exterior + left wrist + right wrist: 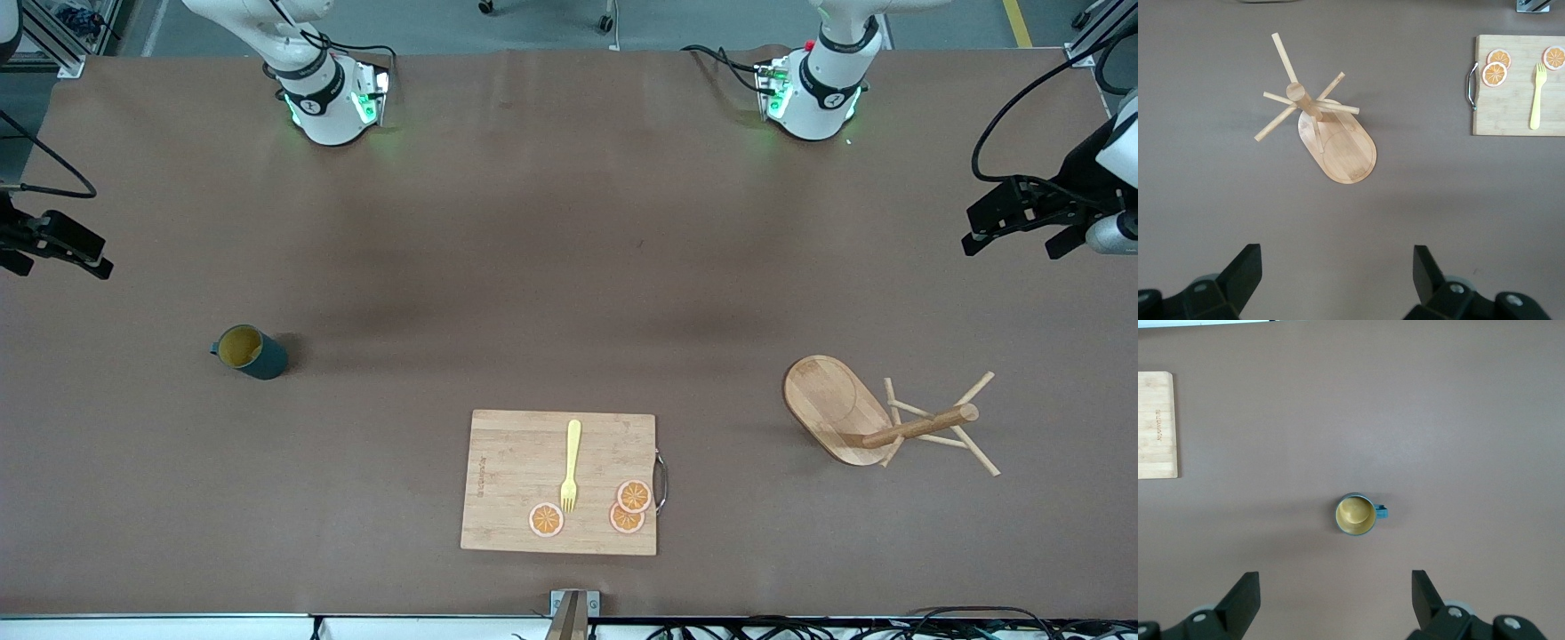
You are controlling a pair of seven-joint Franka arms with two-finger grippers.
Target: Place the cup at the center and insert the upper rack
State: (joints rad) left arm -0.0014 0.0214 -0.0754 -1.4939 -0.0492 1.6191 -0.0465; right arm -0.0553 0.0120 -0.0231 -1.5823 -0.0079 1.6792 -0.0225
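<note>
The dark teal cup with its yellow inside stands upright on the table toward the right arm's end; it also shows in the right wrist view. The wooden upper rack stands upright toward the left arm's end, its oval base flat and its post and pegs rising above the table. My left gripper hangs open above that end of the table, apart from the rack. My right gripper hangs open above the other end, apart from the cup. Neither holds anything.
A rectangular wooden cutting board lies mid-table near the front camera's edge, carrying a yellow fork and three orange slices. A metal handle sticks out on the board's side toward the rack.
</note>
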